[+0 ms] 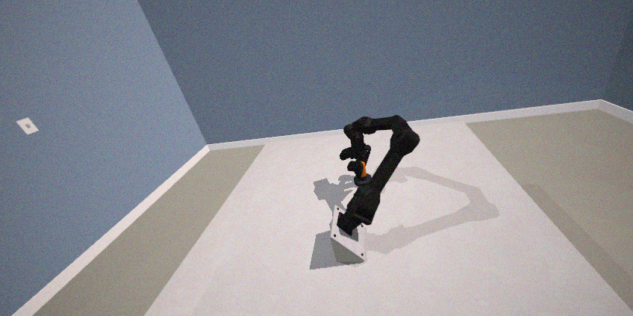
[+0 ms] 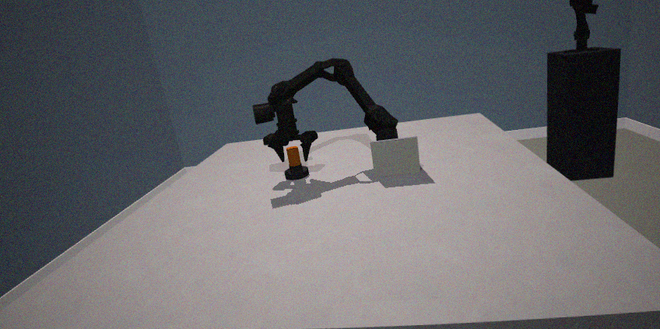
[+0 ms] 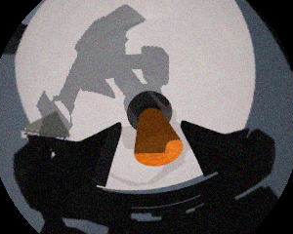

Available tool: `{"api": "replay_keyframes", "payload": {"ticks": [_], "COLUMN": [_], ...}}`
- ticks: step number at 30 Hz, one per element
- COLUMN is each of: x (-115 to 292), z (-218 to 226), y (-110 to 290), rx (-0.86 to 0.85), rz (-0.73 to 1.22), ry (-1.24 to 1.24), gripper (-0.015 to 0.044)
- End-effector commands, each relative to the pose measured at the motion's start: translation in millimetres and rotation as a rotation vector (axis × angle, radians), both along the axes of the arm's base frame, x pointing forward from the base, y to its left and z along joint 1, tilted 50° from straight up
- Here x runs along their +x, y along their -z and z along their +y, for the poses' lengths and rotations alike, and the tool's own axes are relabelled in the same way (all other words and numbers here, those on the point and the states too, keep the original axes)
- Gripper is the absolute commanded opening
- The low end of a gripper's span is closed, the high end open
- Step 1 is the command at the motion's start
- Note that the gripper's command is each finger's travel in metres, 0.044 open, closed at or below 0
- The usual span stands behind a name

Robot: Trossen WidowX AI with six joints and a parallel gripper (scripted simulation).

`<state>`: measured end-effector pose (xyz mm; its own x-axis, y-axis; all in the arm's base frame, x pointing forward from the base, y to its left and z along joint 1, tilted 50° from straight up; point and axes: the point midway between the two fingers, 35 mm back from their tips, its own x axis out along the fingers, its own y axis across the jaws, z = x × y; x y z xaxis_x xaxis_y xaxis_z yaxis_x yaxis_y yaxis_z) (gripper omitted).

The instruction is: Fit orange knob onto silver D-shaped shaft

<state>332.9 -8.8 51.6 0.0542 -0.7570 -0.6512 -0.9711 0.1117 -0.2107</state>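
The orange knob (image 1: 363, 169) (image 2: 293, 156) (image 3: 154, 136) stands upright on the dark round pedestal (image 1: 361, 181) (image 2: 296, 173) (image 3: 135, 105). The silver shaft is hidden under the knob. My gripper (image 1: 357, 166) (image 2: 293, 155) (image 3: 152, 124) is open, with one finger on each side of the knob. Gaps show between the fingers and the knob in the wrist view and in the exterior view.
The arm's white base block (image 1: 347, 241) (image 2: 395, 155) stands on the white table (image 1: 444, 259) (image 2: 370, 242). A tall black stand (image 2: 582, 113) with a small robot arm on top is off the table to the right.
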Motion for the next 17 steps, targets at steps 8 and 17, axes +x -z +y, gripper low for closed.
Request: {"api": "replay_keyframes", "payload": {"ticks": [8, 17], "x": [-4.0, -2.8], "z": [66.9, 72.7], "y": [-55.7, -62.6], "rx": [0.005, 0.003], "rz": [0.002, 0.002], "ry": [0.000, 0.000], "gripper": [0.0440, 0.0440]}}
